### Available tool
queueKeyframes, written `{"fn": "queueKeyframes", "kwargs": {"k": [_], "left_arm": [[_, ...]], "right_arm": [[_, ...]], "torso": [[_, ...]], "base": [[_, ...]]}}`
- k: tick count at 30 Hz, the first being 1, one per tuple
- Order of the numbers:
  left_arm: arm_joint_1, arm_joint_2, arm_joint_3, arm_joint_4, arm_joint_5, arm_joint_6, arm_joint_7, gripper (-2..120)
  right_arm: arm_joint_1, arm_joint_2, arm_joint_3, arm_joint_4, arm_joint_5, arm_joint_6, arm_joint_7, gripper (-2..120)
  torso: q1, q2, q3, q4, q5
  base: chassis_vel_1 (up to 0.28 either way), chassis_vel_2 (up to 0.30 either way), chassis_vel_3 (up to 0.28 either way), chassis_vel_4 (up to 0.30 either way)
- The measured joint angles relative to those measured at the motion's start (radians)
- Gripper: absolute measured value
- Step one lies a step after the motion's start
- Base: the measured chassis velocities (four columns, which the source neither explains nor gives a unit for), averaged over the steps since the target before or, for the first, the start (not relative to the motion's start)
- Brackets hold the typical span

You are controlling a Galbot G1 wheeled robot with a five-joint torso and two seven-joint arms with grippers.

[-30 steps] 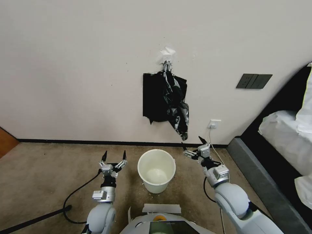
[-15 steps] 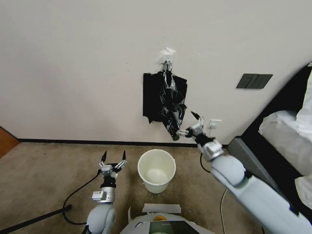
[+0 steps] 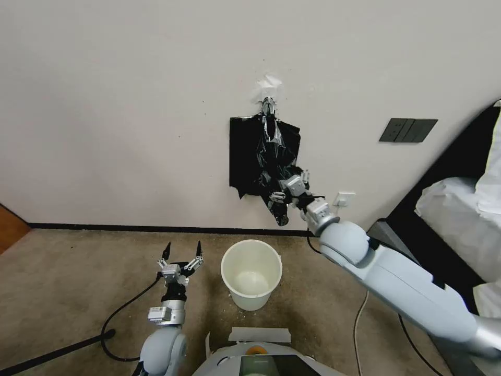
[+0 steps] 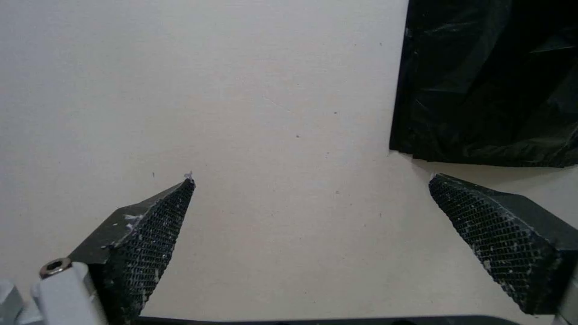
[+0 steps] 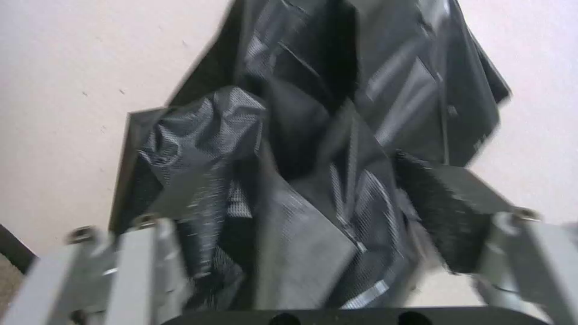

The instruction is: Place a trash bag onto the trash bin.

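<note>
The trash bag [image 3: 276, 151], crinkly glossy black, hangs from a wall hook [image 3: 268, 105] in front of a flat black pack [image 3: 243, 156]. My right gripper [image 3: 289, 187] is raised against the bag's lower part, closing. In the right wrist view the bag [image 5: 313, 135] lies between the spread fingers [image 5: 440, 203] of that gripper [image 5: 301, 212]. The cream-white trash bin [image 3: 250, 298] stands on the carpet below, with nothing in it. My left gripper [image 3: 182, 251] is open, low and left of the bin. In the left wrist view this gripper [image 4: 310, 180] faces the wall beside black plastic [image 4: 482, 90].
A dark switch panel [image 3: 408, 130] and a white outlet [image 3: 344, 198] with a cable sit on the wall to the right. A dark bed frame [image 3: 417, 261] with white bedding runs along the right. A black cable [image 3: 120, 313] lies on the carpet at the left.
My right arm rose from beside the bin up to the hanging bag, and its closing fingers now straddle the bag's lower part. The bag's tail swung slightly left. The left arm stayed still.
</note>
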Motion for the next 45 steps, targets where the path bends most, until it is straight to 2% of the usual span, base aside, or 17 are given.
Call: {"fn": "queueKeyframes", "kwargs": {"k": [3,4,11,14,20,25,28,29,32,33,35,36,37,39,40,44,45], "left_arm": [[-0.003,-0.002,-0.003,0.004,-0.004,-0.001,0.0,100],[-0.003,-0.002,-0.003,0.004,-0.004,-0.001,0.0,100],[-0.01,-0.004,0.006,0.01,-0.004,-0.001,0.0,100],[-0.01,-0.002,0.007,0.01,-0.004,-0.001,0.0,100],[-0.011,0.007,0.002,0.0,-0.007,-0.001,-0.002,100],[-0.01,0.058,0.001,-0.062,-0.035,0.017,-0.013,100],[-0.018,0.13,0.002,-0.12,-0.078,0.046,-0.026,100],[-0.018,0.13,0.002,-0.12,-0.078,0.046,-0.026,100],[-0.038,0.221,0.004,-0.166,-0.14,0.081,-0.034,100],[-0.038,0.221,0.004,-0.166,-0.14,0.081,-0.034,100],[-0.077,0.333,0.004,-0.2,-0.232,0.128,-0.05,100],[-0.077,0.333,0.004,-0.2,-0.232,0.128,-0.05,100],[-0.094,0.376,-0.001,-0.21,-0.265,0.143,-0.056,100],[-0.135,0.489,-0.008,-0.227,-0.331,0.175,-0.058,100],[-0.135,0.489,-0.008,-0.227,-0.331,0.175,-0.058,100],[-0.278,0.741,0.016,-0.238,-0.44,0.223,-0.056,100],[-0.278,0.741,0.016,-0.238,-0.44,0.223,-0.056,100]], "right_arm": [[0.007,-0.004,0.001,0.007,0.023,-0.006,0.008,44],[0.007,-0.004,0.001,0.007,0.023,-0.006,0.008,44],[0.024,0.0,-0.007,-0.004,0.03,-0.006,0.016,18],[0.027,0.0,-0.007,-0.012,0.035,-0.013,0.025,3],[0.016,0.0,0.012,-0.008,0.059,-0.003,0.038,0],[-0.033,0.002,0.106,0.049,0.154,0.16,0.016,0],[-0.063,-0.006,0.185,0.098,0.227,0.277,-0.03,0],[-0.063,-0.006,0.185,0.098,0.227,0.277,-0.03,0],[-0.07,-0.018,0.213,0.13,0.256,0.332,-0.06,0],[-0.07,-0.018,0.213,0.13,0.256,0.332,-0.06,0],[-0.078,-0.022,0.215,0.14,0.258,0.35,-0.078,0],[-0.078,-0.022,0.215,0.14,0.258,0.35,-0.078,0],[-0.084,-0.021,0.215,0.141,0.258,0.354,-0.08,0],[-0.096,-0.017,0.215,0.138,0.245,0.357,-0.083,0],[-0.096,-0.017,0.215,0.138,0.245,0.357,-0.083,0],[-0.115,-0.009,0.215,0.122,0.21,0.358,-0.084,0],[-0.115,-0.009,0.215,0.122,0.21,0.358,-0.084,0]], "torso": [[0.0,0.0,0.0,0.0001,0.0],[0.0,0.0,0.0,0.0001,0.0],[0.0,0.0,0.0,0.0002,0.0],[0.0,0.0,0.0,0.0002,0.0],[0.0,0.0,0.0,0.0003,-0.0001],[0.0,0.0,0.0,0.0003,0.0],[0.0,0.0,0.0,-0.0001,0.0],[0.0,0.0,0.0,-0.0001,0.0],[0.0,0.0,0.0,0.0003,-0.0002],[0.0,0.0,0.0,0.0003,-0.0002],[0.0,0.0,0.0,0.0003,-0.0004],[0.0,0.0,0.0,0.0003,-0.0004],[0.0,0.0,0.0,0.0,-0.0001],[0.0,0.0,0.0,0.0003,-0.0005],[0.0,0.0,0.0,0.0003,-0.0005],[0.0,0.0,0.0,-0.0001,0.0],[0.0,0.0,0.0,-0.0001,0.0]], "base": [[0.0,0.0,0.0,0.0],[0.0,0.0,0.0,0.0],[0.0,0.0,0.0,0.0],[0.0,0.0,0.0,0.0],[0.0,0.0,0.0,0.0],[0.0,0.0,0.0,0.0],[0.0,0.0,0.0,0.0],[0.0,0.0,0.0,0.0],[0.0,0.0,0.0,0.0],[0.0,0.0,0.0,0.0],[0.0,0.0,0.0,0.0],[0.0,0.0,0.0,0.0],[0.0,0.0,0.0,0.0],[0.0,0.0,0.0,0.0],[0.0,0.0,0.0,0.0],[0.0,0.0,0.0,0.0],[0.0,0.0,0.0,0.0]]}}
